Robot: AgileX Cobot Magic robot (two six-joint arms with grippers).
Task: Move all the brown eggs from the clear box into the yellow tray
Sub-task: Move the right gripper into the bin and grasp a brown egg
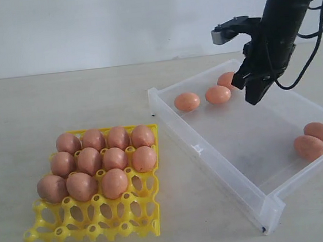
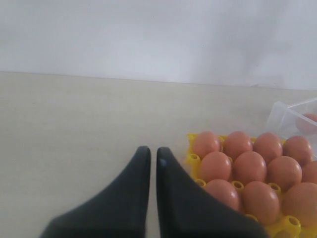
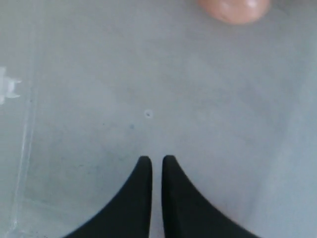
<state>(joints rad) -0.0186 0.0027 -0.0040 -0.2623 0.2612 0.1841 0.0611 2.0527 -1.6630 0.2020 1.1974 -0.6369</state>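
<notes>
the right gripper (image 1: 256, 95), fingers (image 3: 143, 198) pressed together and empty, is hovering above the box's (image 1: 194, 147) far end, likely lining up on the three eggs (image 1: 217, 94) lying there.

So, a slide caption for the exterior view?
Eleven brown eggs in the yellow tray, five left in the clear box; right arm over it, jaws shut.

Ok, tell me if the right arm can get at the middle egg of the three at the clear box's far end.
Probably yes. The right gripper hangs just beside the middle egg over the clear box, with nothing between them. Its jaws are shut, so they must open first.
</notes>
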